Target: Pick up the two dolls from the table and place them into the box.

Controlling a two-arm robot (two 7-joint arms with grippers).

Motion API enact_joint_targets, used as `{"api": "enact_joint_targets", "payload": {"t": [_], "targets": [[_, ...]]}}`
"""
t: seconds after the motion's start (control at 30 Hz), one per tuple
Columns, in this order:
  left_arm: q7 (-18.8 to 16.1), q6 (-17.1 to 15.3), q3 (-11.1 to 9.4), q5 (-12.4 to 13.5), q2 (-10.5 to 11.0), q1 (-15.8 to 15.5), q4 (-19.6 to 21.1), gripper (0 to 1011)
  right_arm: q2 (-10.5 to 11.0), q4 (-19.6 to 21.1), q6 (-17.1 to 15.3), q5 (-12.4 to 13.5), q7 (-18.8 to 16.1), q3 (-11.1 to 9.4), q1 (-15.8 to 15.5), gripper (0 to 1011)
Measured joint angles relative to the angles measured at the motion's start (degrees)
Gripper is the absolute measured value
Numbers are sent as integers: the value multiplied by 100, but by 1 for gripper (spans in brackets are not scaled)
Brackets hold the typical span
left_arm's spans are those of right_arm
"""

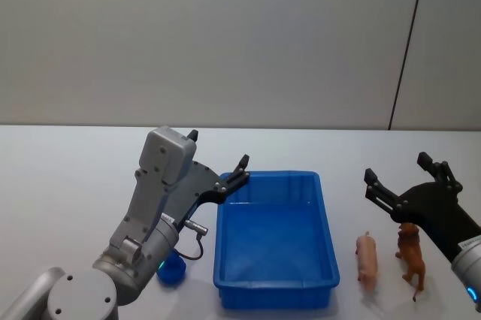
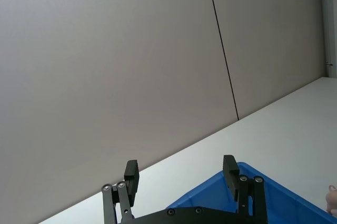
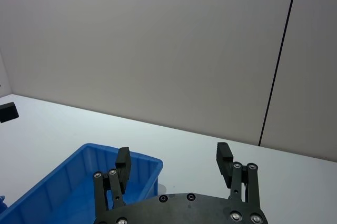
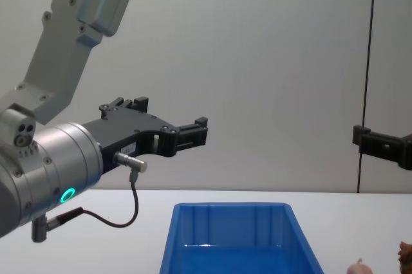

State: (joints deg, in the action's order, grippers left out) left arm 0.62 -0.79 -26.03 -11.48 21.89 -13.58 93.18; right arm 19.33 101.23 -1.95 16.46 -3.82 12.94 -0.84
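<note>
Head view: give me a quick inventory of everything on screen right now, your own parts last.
box: one, bright blue, mid-table between the arms.
pale pink doll: one, on the table right of the box.
reddish-brown doll: one, right of the pink one, not touching it.
rounded thing: one, blue, left of the box.
table: one, white.
left end effector: open, raised near the box's far-left corner.
right end effector: open, raised near the dolls.

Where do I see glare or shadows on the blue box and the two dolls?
Head view: pale sheen on the box floor near its far wall; soft shadows under the pink doll and brown doll on the table. Chest view: thin bright glint on the box floor.
</note>
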Motion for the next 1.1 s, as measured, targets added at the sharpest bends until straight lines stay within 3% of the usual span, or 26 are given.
{"api": "enact_joint_targets", "payload": {"t": [1.1], "targets": [[0, 0, 0, 0, 0, 0, 0, 1001, 3, -13, 0, 4, -7, -10, 13, 1001]]}}
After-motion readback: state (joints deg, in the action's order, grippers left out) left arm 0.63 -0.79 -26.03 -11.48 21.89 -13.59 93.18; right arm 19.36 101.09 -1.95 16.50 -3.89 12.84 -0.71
